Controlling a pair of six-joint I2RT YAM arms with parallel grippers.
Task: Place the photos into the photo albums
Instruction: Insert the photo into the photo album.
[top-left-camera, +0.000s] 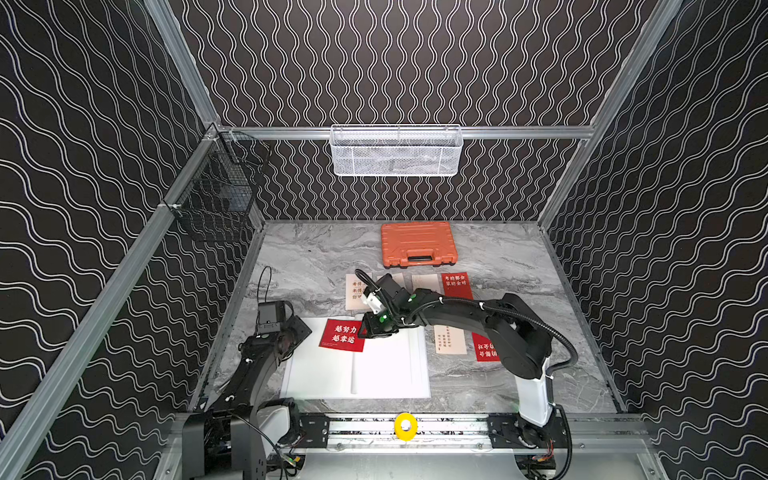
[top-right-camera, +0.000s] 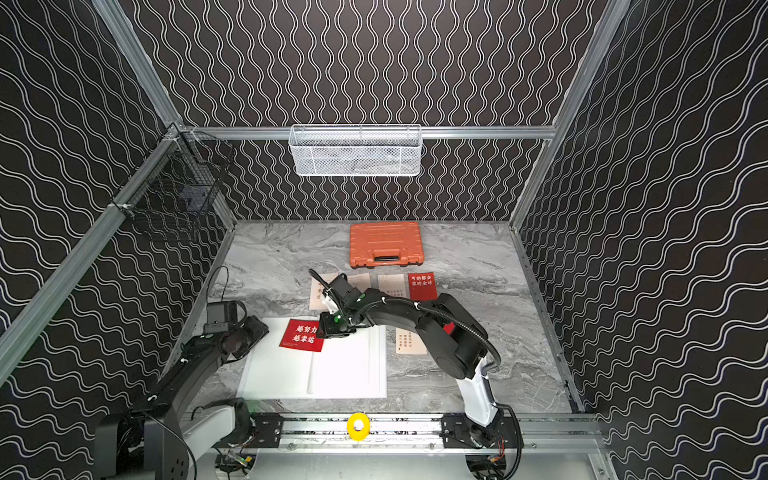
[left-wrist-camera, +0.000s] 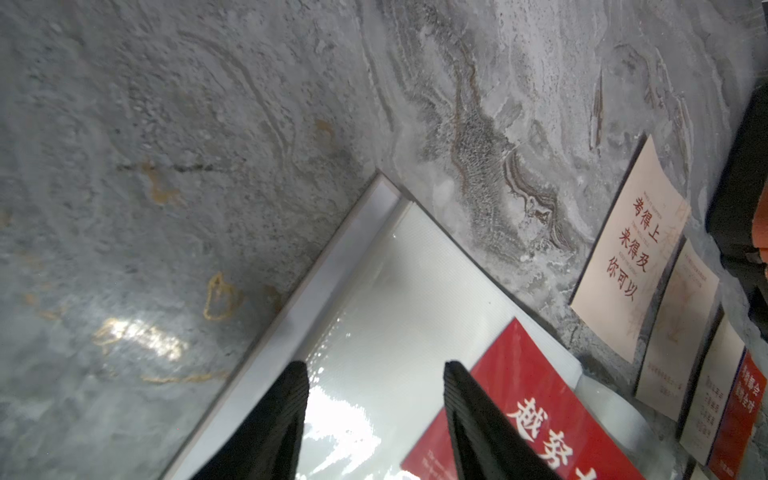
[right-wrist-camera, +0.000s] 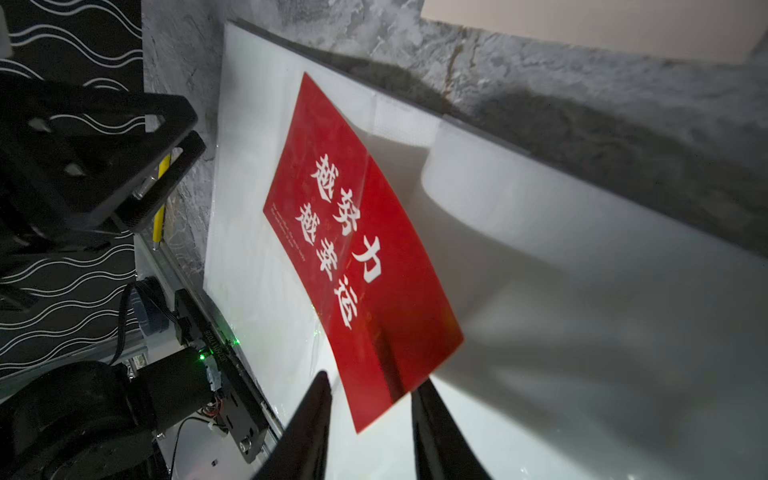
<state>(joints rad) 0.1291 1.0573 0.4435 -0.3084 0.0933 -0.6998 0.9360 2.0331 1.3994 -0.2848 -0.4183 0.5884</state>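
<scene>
Top views: a large, thin white photo album (top-left-camera: 374, 374) (top-right-camera: 332, 374) lies open on the grey marble-patterned table (top-left-camera: 316, 257), close to the front rail. A small rectangular red card (top-left-camera: 343, 335) (top-right-camera: 301, 334) with white characters rests tilted on the left page, at the far edge. The right gripper (top-left-camera: 374, 332) sits at that card's right edge; its fingertips are hidden under the wrist. The left gripper (top-left-camera: 297, 328) is over the album's far-left corner. More photos, cream cards (top-left-camera: 353, 291) and red ones, lie beyond and to the right of the album. An orange plastic case (top-left-camera: 417, 244) is at the back.

Left wrist: the left gripper (left-wrist-camera: 374, 374) has its black fingers (left-wrist-camera: 282, 415) spread, nothing between them, above the glossy page corner. The red card (left-wrist-camera: 532, 399) lies beside one finger.

Right wrist: the right gripper (right-wrist-camera: 370, 382) has its fingers (right-wrist-camera: 311, 424) apart. The red card's (right-wrist-camera: 357, 232) near corner lies between them, face up and slightly bowed. Contact cannot be judged.
</scene>
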